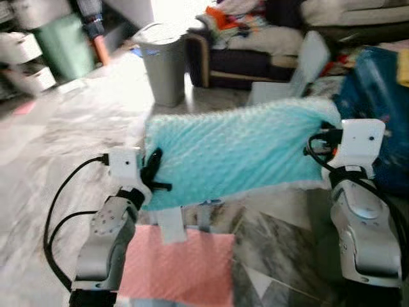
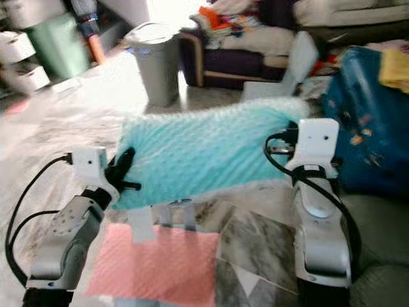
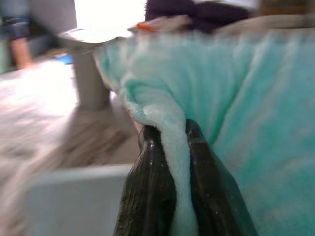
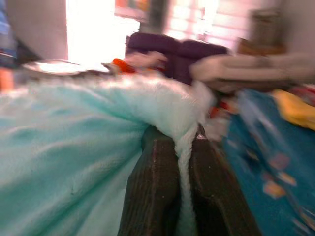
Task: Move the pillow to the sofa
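Hanging between both arms above the marble floor [image 1: 57,141], the turquoise pillow [image 1: 236,150] is fluffy, nubbly and roughly rectangular. The left gripper [image 3: 170,162] has its fingers clamped on one edge fold; the right gripper [image 4: 182,162] pinches the opposite corner. A grey lidded bin [image 1: 163,61] stands ahead, contents hidden. A cluttered dark sofa [image 1: 246,54] sits beyond. A pink textured mat [image 1: 179,265] lies below.

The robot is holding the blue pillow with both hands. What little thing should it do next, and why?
Probably keep both grips shut and walk toward the sofa. The left gripper and right gripper each pinch an edge of the pillow, held up off the floor, and the sofa lies ahead past the grey bin.
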{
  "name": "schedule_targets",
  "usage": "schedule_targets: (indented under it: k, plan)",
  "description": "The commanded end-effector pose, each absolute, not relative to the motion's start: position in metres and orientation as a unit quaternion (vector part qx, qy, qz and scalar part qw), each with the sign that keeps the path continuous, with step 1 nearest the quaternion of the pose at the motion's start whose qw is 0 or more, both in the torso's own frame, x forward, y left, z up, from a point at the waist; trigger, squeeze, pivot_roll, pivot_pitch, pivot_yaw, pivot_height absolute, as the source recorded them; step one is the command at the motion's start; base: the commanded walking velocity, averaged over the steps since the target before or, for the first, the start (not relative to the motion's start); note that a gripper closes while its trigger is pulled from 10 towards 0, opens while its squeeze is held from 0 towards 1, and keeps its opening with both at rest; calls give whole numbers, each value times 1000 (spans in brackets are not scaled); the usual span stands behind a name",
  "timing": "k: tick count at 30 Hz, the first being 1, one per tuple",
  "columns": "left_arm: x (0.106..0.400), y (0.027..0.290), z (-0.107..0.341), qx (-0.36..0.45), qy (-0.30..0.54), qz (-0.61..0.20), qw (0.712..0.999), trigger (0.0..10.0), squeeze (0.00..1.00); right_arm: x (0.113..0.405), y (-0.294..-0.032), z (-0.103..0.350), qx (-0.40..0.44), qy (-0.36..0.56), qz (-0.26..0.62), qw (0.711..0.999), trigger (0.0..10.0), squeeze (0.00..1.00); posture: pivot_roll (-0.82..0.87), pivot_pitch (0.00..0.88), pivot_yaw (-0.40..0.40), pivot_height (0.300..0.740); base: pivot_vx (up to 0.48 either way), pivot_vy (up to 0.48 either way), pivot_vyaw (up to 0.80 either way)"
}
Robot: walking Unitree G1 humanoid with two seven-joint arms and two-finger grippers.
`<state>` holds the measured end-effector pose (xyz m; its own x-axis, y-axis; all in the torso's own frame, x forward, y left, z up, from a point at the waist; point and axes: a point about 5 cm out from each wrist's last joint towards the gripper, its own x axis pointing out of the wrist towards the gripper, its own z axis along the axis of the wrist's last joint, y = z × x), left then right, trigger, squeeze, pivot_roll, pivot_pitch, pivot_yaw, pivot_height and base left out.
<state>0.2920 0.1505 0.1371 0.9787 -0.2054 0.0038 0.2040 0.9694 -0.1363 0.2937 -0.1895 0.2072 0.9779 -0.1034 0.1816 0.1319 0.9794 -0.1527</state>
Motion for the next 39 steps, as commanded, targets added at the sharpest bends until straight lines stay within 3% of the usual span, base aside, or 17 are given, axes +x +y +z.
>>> schedule_targets:
  k: [1, 39]
  plan:
    - [293, 152, 139, -74, 8, -96, 993, 10000, 0, 293, -190, 212, -80, -95, -61, 990, 10000, 0, -56, 0, 37, 740, 0, 0, 0]
    - [290, 143, 134, -129, 39, -95, 986, 10000, 0, 295, -191, 210, -80, -74, -36, 993, 10000, 0, -84, 0, 6, 740, 0, 0, 0]
